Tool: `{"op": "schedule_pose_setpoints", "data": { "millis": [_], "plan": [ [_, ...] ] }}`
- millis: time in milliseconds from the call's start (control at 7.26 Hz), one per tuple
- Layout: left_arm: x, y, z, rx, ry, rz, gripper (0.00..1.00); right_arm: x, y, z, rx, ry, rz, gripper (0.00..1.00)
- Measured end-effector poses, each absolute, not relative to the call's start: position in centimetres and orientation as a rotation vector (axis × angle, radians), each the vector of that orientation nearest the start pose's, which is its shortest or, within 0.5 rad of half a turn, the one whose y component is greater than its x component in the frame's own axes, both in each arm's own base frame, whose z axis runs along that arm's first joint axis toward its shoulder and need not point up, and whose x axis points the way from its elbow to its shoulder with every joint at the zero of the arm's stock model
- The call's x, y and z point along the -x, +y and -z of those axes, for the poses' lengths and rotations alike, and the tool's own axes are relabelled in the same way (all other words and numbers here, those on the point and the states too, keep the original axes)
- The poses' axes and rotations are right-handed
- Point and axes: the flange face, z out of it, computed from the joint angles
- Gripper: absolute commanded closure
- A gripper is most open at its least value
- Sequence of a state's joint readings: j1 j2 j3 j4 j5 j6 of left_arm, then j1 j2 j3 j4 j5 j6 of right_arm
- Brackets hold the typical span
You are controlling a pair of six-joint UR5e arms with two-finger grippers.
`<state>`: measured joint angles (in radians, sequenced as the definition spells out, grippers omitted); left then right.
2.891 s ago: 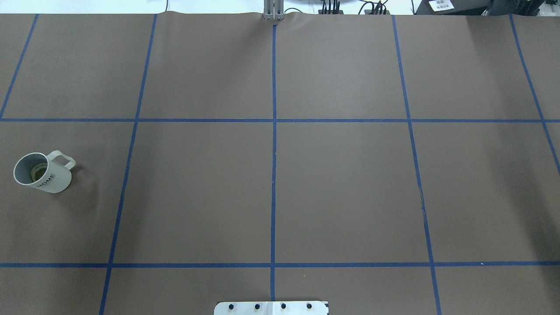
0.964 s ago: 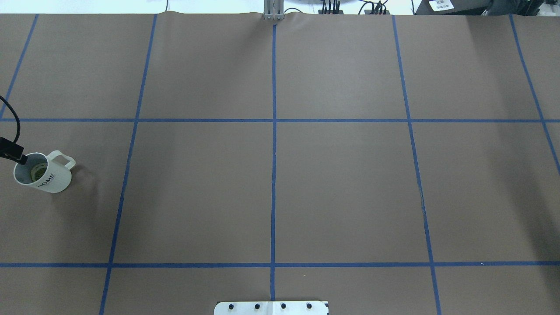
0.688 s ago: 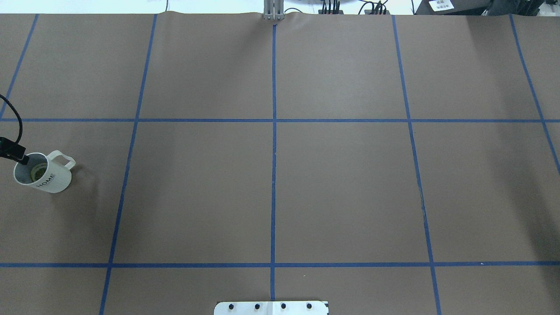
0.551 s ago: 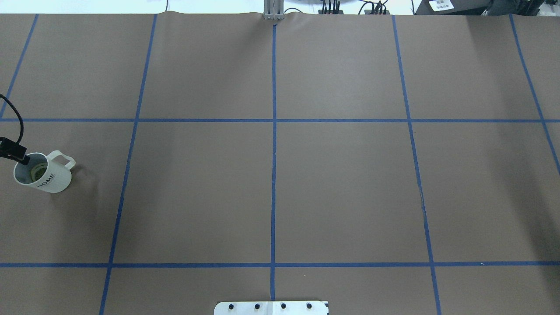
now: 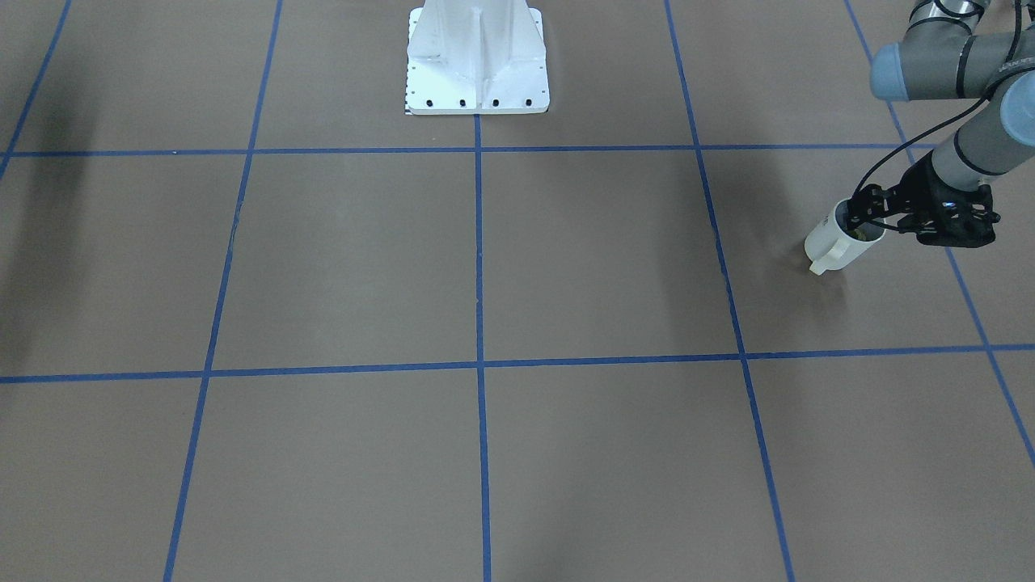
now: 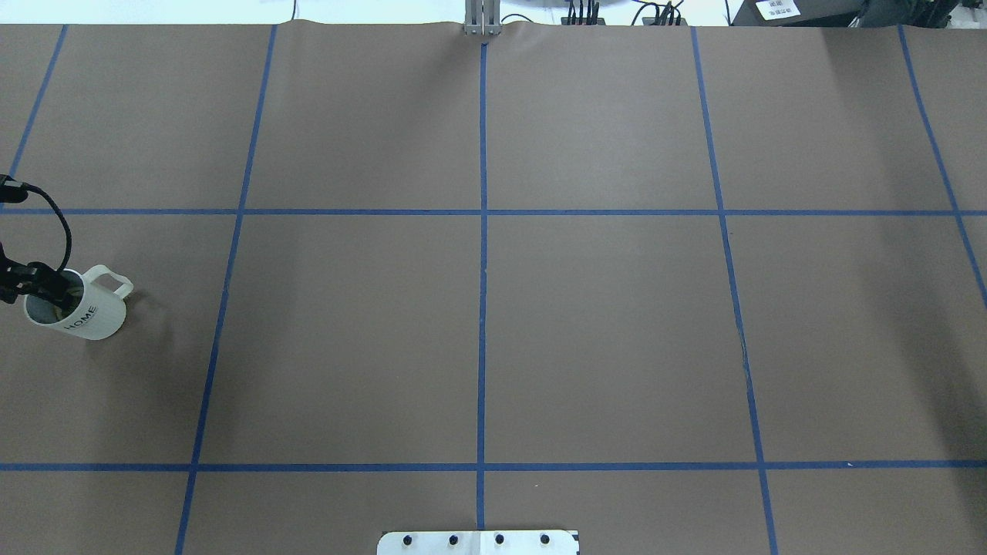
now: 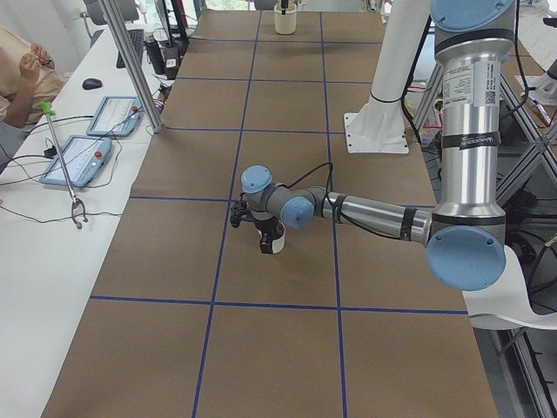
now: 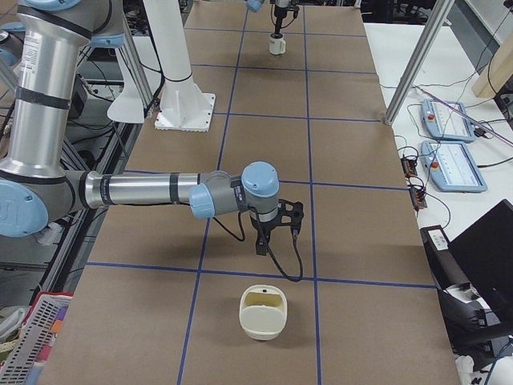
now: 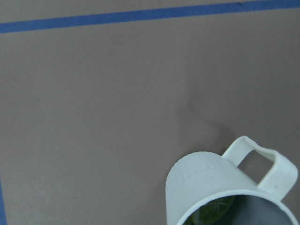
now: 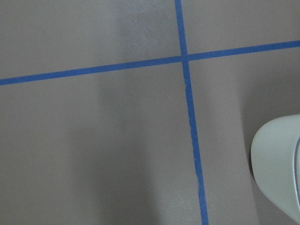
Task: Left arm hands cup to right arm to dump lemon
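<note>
Cup [image 6: 81, 314] is sitting at tabletop [image 6: 601, 331] 9 o'clock, left gripper [image 6: 45, 284] is now moving in over its rim, can't tell if jaws are clenching yet, so pickup is starting.

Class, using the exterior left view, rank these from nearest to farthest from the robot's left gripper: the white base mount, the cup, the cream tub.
1. The cup: right at the left gripper, whose jaws reach its rim.
2. The white base mount: mid-table, on the robot's side.
3. The cream tub: at the table's far end.
</note>
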<state>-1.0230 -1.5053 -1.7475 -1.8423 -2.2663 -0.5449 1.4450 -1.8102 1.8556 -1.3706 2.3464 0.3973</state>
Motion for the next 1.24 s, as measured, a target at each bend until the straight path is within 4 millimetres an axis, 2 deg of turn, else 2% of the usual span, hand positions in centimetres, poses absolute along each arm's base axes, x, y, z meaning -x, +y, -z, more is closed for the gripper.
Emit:
{"op": "schedule_pose_setpoints", "data": {
  "millis": [138,413,688,826,964,1239],
  "plan": [
    [-19.6,-44.7,-57.8,0.047,0.776,-0.141,1.00,-1.2,-41.0,-60.2,-0.026,-0.806,-0.161,0.00],
    [-20.1,-44.5,-57.6,0.051,0.779,-0.152,1.00,-1.2,-41.0,-60.2,-0.025,-0.807,-0.162,0.00],
    [-20.3,-44.3,-55.5,0.035,0.803,-0.161,1.00,-1.2,-41.0,-60.2,-0.025,-0.808,-0.162,0.00],
    [-20.3,-44.0,-53.0,0.037,0.831,-0.169,1.00,-1.2,-41.0,-60.2,-0.025,-0.808,-0.162,0.00],
    [-20.4,-43.8,-49.3,0.052,0.862,-0.169,1.00,-1.2,-41.0,-60.1,-0.027,-0.811,-0.161,0.00],
    [-21.7,-45.3,-40.2,0.070,0.909,-0.079,1.00,-0.9,-41.1,-59.2,-0.048,-0.850,-0.133,0.00]
  ]
}}
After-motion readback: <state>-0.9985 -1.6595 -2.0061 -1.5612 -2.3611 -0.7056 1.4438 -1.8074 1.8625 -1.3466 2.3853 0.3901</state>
